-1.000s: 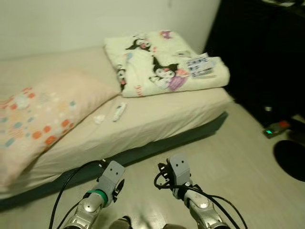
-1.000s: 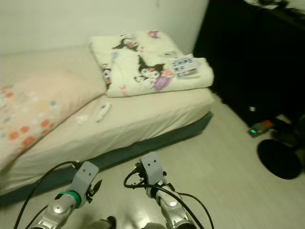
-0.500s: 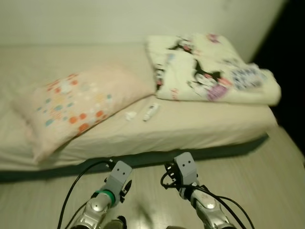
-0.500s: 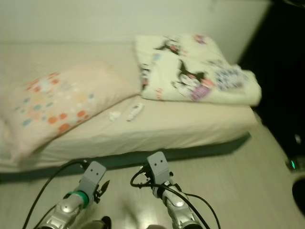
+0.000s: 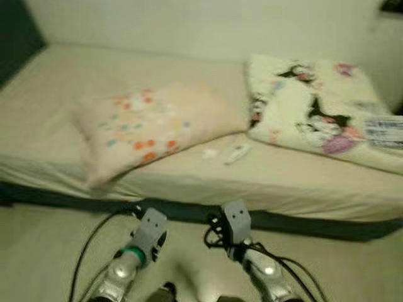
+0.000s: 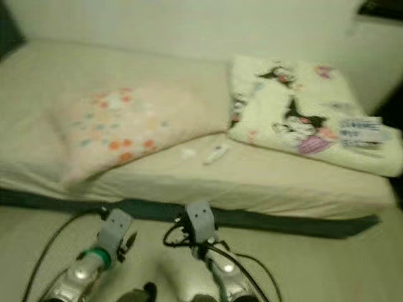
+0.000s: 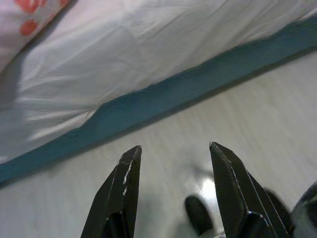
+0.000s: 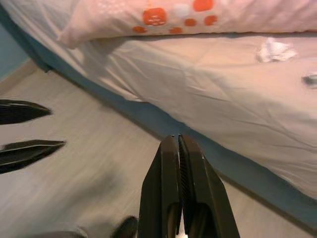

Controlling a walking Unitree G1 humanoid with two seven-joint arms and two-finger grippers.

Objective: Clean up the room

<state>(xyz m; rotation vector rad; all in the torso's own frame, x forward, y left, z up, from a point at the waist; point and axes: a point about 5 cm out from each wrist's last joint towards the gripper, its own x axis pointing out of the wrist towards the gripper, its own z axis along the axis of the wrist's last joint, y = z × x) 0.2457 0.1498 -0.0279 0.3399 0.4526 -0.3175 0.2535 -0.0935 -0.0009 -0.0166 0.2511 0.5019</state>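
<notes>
The left gripper hangs low over the pale floor, its two black fingers spread apart with nothing between them. The right gripper is beside it, its fingers pressed together tip to tip on nothing. Both hover in front of the bed's near edge, above the floor and clear of the mattress.

On the bed lie one pillow, one folded blanket and two small loose things. The pillow is pale pink with orange, red and blue dots, and lies at an angle toward the robot's left. The folded blanket, cream with black-and-white cartoon figures, sits at the robot's right with a printed label near its far end. Between them, near the front edge of the sheet, are a small white elongated object and, just beside it, a crumpled white scrap; the head views are too blurred to tell what either is.

The sheet is cream; a dark teal band runs along the bed's base. A plain light wall stands behind.

The right wrist view shows the scrap as wrinkled tissue-like paper on the creased sheet, plus the left gripper's fingertips off to one side. The left wrist view shows a dark foot-like shape on the glossy floor.
</notes>
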